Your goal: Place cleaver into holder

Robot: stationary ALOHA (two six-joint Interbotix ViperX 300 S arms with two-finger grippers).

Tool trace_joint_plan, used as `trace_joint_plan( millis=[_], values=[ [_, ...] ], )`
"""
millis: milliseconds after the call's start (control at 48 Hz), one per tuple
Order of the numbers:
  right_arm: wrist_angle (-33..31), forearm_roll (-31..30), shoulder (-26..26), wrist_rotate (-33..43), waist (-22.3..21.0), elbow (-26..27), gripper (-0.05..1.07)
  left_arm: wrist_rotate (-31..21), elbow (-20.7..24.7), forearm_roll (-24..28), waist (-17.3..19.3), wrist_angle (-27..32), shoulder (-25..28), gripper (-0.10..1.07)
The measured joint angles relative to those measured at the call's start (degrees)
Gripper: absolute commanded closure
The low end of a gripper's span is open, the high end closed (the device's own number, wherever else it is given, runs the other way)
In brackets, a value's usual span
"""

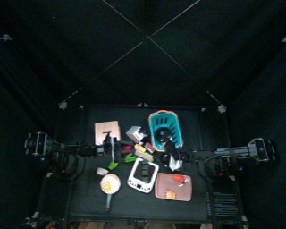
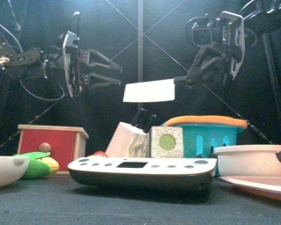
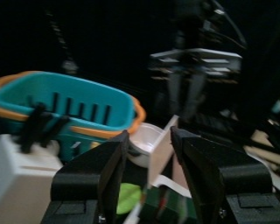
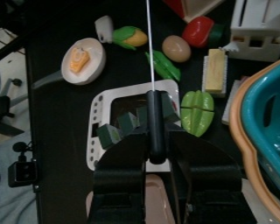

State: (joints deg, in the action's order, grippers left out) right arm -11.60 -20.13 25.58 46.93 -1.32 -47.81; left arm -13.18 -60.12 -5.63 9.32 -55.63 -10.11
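Above the table, right fingers [image 4: 154,144] apparently pinch the cleaver [image 2: 150,90].

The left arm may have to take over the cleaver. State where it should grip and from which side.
Probably the flat white blade of the cleaver, pinched across its broad faces, coming from the left arm's own side. The right gripper is clamped on the black handle, so only the blade, which points away from it in mid-air, is free.

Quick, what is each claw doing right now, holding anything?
Left gripper: jaws open, holding nothing.
Right gripper: jaws shut on the cleaver.
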Motion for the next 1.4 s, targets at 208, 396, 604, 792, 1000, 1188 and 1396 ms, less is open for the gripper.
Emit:
trace_joint_plan(
  millis=[208,396,604,792,1000,1188,1396],
  values=[
    [-9.14,-0.35,0.00,0.09,-1.14,5.63,0.56,-0.09,0.70,-9.67,6.77,1.41,2.46,0.16],
    [-14.77,-0.26,-0.62,0.09,-3.78,9.49,0.56,-0.18,4.57,-15.21,10.46,6.06,8.53,0.16],
    [-16.87,-0.35,-1.41,-0.18,-5.45,11.43,0.56,-0.09,8.17,-15.64,11.78,11.87,12.04,0.16],
    [-18.19,-0.35,-2.81,-0.26,-5.89,11.95,0.57,0.18,9.76,-15.12,11.87,17.58,12.30,0.16],
    [-20.48,-0.26,-4.83,-0.26,-6.06,12.66,0.57,0.18,10.72,-12.83,11.78,21.97,12.39,0.16],
    [-21.45,-0.18,-6.15,-0.35,-6.06,13.89,0.57,0.18,10.90,-12.13,11.78,22.68,12.39,0.16],
    [-22.68,-0.09,-7.82,-0.35,-5.98,14.15,0.57,0.18,10.90,-12.04,11.78,22.76,12.48,0.16]
  ],
)
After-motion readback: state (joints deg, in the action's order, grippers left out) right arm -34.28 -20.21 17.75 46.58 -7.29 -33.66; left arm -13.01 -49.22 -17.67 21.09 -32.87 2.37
